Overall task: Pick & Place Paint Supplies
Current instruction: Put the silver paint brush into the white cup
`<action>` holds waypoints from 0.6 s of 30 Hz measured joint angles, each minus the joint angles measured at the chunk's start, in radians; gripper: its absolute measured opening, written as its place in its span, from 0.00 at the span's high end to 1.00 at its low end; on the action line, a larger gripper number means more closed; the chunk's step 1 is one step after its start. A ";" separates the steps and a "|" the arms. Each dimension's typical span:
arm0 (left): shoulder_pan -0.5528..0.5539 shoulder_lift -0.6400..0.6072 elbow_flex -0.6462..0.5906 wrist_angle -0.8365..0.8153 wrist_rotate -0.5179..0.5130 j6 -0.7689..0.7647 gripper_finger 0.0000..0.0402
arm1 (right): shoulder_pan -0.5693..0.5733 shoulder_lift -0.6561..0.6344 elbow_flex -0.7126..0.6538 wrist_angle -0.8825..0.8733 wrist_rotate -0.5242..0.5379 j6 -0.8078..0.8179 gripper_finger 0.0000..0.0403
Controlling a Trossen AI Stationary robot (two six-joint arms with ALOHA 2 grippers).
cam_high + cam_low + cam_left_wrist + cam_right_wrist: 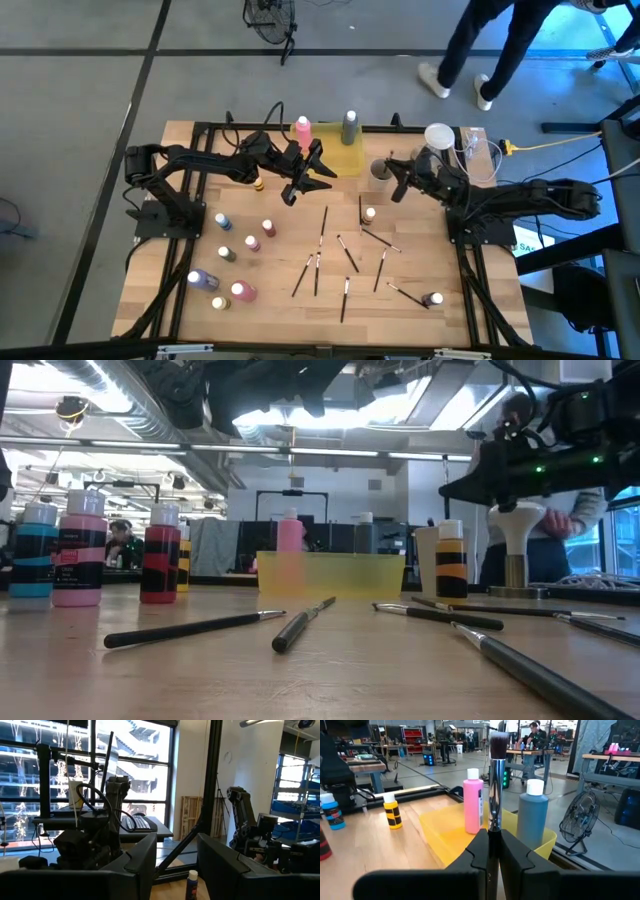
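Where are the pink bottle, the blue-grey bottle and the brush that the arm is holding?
pink bottle [473, 805], right wrist view, on its body.
blue-grey bottle [532, 817], right wrist view, on its body.
brush [494, 790], right wrist view, on its metal ferrule, above the right gripper [492, 842].

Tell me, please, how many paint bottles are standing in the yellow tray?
2. Both stand upright along the yellow tray's far edge, apart: the pink bottle at a corner, the grey bottle farther along. The right wrist view shows no third hidden.

Open workshop with a grey floor

A floor fan [270, 18] stands beyond the wooden counter [290, 310]; tall windows [135, 770] show what may be a neighbouring building.
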 joint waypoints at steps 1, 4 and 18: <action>0.000 0.000 0.000 0.000 0.000 0.000 0.66 | 0.000 0.009 0.000 0.011 0.000 0.000 0.95; 0.000 0.000 0.000 0.000 0.000 -0.003 0.66 | 0.000 0.018 0.000 0.015 0.001 -0.014 0.95; -0.001 0.000 0.000 -0.008 0.001 -0.002 0.66 | 0.000 0.020 0.000 0.010 0.003 -0.019 0.95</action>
